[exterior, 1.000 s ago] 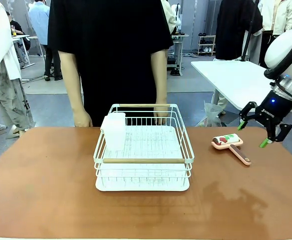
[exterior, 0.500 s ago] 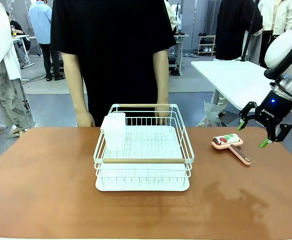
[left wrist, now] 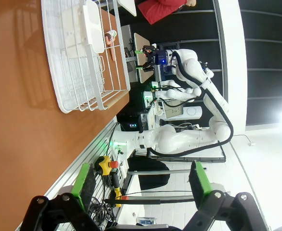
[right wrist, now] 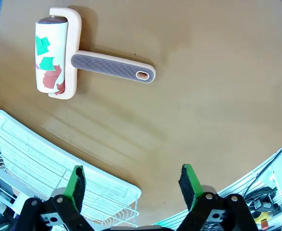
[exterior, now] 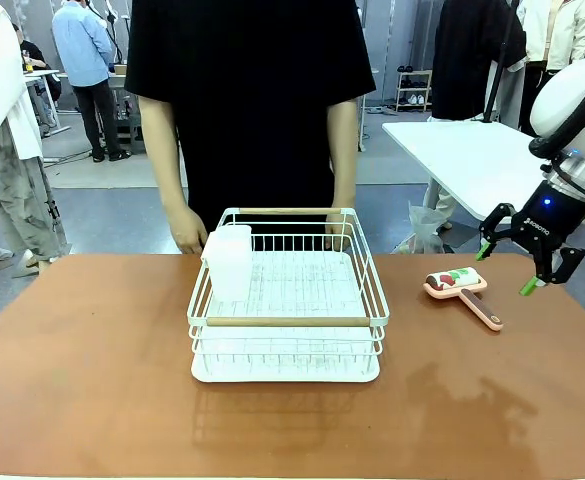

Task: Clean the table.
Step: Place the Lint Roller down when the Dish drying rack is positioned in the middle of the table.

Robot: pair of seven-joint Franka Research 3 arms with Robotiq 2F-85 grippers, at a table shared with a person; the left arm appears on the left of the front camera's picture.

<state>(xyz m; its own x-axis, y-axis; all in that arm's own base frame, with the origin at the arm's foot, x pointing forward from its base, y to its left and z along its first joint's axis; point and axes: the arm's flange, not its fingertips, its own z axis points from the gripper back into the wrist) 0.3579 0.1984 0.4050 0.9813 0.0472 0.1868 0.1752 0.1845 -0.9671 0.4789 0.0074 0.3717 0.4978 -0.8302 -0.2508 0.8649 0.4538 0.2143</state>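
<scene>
Bench (exterior: pixel 92 380) spans the whole foreground, terracotta top w/ white dish rack (exterior: pixel 287 300) mid. Your right gripper (exterior: pixel 517 268) hovers empty, fingers apart, just right of the lint roller (exterior: pixel 462 290) (handle points toward you). Drop straight over the handle, align fingers across it, then close. Left gripper (left wrist: pixel 143 180) also apart, off the bench edge. Person's hands (exterior: pixel 187 232) behind rack; keep clear.

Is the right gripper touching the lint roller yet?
Apart. In the front view the open right gripper hangs in the air to the right of the lint roller; the right wrist view shows bare table between its pads and the roller.
</scene>
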